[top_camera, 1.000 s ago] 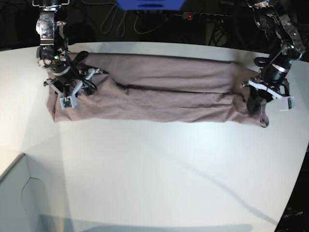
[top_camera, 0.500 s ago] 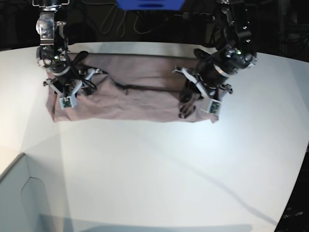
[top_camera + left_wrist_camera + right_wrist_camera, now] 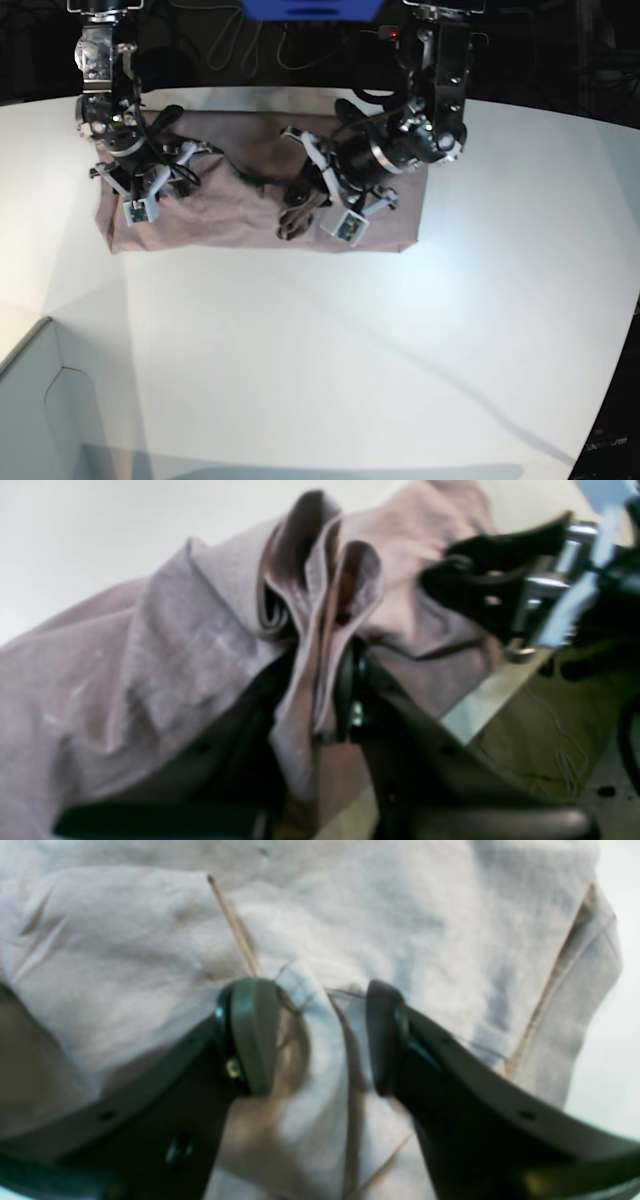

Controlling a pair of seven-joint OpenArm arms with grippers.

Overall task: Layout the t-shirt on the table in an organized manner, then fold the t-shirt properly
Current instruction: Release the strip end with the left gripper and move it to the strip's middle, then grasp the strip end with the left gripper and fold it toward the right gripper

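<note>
The mauve t-shirt [image 3: 220, 200] lies in a long band at the back of the white table [image 3: 330, 350], with its right part doubled over itself. My left gripper [image 3: 298, 212] hovers over the band's middle, shut on a bunch of the shirt's end. In the left wrist view, several cloth folds [image 3: 320, 605] stand pinched in the left gripper [image 3: 325, 700]. My right gripper [image 3: 140, 195] rests on the shirt's left end. In the right wrist view the right gripper [image 3: 317, 1040] is open, with a low ridge of shirt [image 3: 400, 915] lying between its fingers.
A pale grey box corner [image 3: 40, 420] sits at the front left. A blue object [image 3: 310, 8] and cables lie in the dark behind the table's back edge. The table's curved edge [image 3: 615, 390] runs down the right side.
My left gripper has carried the shirt's right end leftward from the far right to the middle, doubling the cloth over itself. The right arm has stayed still.
</note>
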